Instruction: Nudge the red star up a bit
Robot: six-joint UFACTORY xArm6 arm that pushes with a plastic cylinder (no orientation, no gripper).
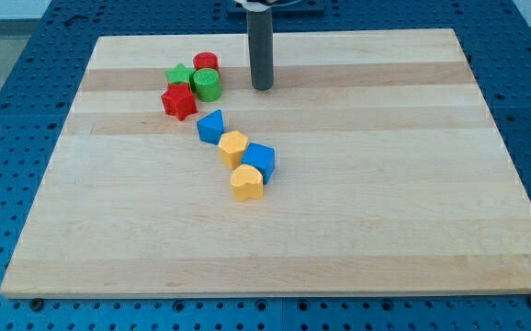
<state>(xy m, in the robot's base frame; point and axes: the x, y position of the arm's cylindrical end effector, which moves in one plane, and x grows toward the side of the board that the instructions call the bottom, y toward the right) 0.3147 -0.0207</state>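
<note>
1. My tip (262, 88) rests on the board (385, 202) near the view's top, a little right of the block cluster and touching no block.
2. There is no claw on this arm, only the dark rod, so nothing is gripped.
3. The red star (179, 102) lies in the upper left part of the board, left of my tip and slightly lower in the view.
4. The green star (180, 75) sits just above the red star, touching or nearly so.
5. The green cylinder (207, 85) stands just right of the red star, with the red cylinder (206, 62) right behind it.
6. The blue triangle (211, 126) lies below and right of the red star, apart from it.
7. A chain runs down to the right from there: yellow hexagon (233, 148), blue cube (259, 160), yellow heart (246, 183), each touching the next.
</note>
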